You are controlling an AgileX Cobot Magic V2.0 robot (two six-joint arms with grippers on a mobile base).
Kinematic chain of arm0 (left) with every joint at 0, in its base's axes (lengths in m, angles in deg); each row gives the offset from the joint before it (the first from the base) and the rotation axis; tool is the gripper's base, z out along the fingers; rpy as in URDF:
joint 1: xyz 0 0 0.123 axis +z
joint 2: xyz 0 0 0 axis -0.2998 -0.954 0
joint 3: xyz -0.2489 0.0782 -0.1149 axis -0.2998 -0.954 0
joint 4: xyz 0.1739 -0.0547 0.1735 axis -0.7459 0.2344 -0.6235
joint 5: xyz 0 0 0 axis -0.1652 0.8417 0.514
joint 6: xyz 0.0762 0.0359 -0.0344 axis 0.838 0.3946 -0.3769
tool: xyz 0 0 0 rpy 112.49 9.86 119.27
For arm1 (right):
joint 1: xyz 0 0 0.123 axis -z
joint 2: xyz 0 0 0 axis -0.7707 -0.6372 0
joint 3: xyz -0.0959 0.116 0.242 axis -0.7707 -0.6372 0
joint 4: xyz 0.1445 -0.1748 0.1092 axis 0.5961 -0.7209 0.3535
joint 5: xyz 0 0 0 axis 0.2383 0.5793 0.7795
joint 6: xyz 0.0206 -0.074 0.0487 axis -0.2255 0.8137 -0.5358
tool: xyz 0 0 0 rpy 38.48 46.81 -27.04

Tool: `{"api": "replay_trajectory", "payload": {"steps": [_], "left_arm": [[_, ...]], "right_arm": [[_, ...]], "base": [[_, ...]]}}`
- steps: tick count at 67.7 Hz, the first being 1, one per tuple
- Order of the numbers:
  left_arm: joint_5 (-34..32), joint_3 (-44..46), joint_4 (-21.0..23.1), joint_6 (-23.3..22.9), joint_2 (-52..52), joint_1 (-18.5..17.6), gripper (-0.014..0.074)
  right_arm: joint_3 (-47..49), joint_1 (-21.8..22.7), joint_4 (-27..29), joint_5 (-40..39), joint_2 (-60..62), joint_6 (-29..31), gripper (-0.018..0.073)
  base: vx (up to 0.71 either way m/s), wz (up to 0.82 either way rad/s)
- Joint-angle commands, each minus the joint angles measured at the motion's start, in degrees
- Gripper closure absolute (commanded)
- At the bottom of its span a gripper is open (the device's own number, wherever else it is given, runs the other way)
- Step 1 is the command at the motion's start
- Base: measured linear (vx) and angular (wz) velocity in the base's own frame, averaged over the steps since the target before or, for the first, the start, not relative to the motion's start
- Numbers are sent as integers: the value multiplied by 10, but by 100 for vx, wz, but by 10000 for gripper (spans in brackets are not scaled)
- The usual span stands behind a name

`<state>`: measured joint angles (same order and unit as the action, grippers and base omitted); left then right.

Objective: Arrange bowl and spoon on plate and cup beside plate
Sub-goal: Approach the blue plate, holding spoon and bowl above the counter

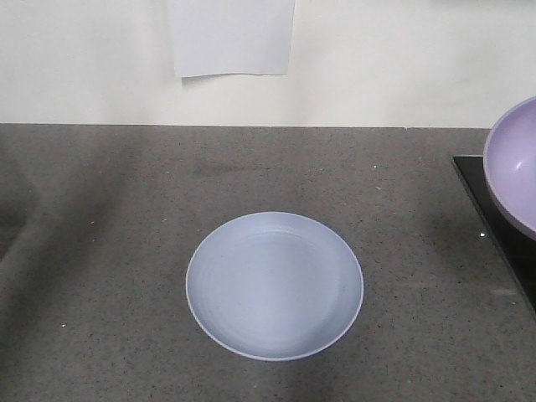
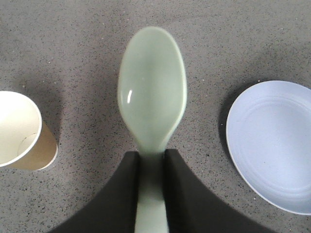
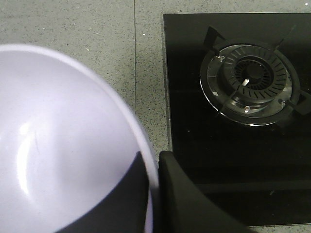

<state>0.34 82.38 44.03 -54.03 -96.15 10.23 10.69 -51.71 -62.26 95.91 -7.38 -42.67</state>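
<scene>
The pale blue plate [image 1: 275, 286] lies empty on the grey counter, also seen at the right of the left wrist view as the plate [image 2: 272, 143]. My left gripper [image 2: 152, 158] is shut on the handle of the mint-green spoon [image 2: 152, 92], held above the counter between the cup and the plate. The brown paper cup [image 2: 22, 132] stands upright at the left. My right gripper [image 3: 154, 162] is shut on the rim of the lavender bowl [image 3: 63, 145], one finger inside, one outside. The bowl [image 1: 517, 163] hangs at the right edge of the front view, over the stove edge.
A black glass stove top [image 3: 233, 121] with a gas burner [image 3: 250, 82] lies right of the bowl; its edge [image 1: 494, 226] shows in the front view. A white wall with a paper sheet [image 1: 232, 38] backs the grey counter [image 1: 126, 218].
</scene>
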Motion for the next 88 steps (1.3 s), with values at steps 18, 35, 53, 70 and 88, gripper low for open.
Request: {"api": "replay_trajectory", "payload": {"steps": [18,35,53,70,88], "left_arm": [[-14,12,5,0,9,-3,603],[-14,12,5,0,9,-3,603],[-14,12,5,0,9,-3,603],[-14,12,5,0,9,-3,603],[-14,12,5,0,9,-3,603]], "right_arm": [[15,4,-7,-35,7,4,570],[15,4,-7,-35,7,4,570],[15,4,-7,-35,7,4,570],[15,4,-7,-35,7,4,570],[15,4,-7,-35,7,4,570]], "base": [[0,0],[0,0],[0,0],[0,0],[0,0]]}}
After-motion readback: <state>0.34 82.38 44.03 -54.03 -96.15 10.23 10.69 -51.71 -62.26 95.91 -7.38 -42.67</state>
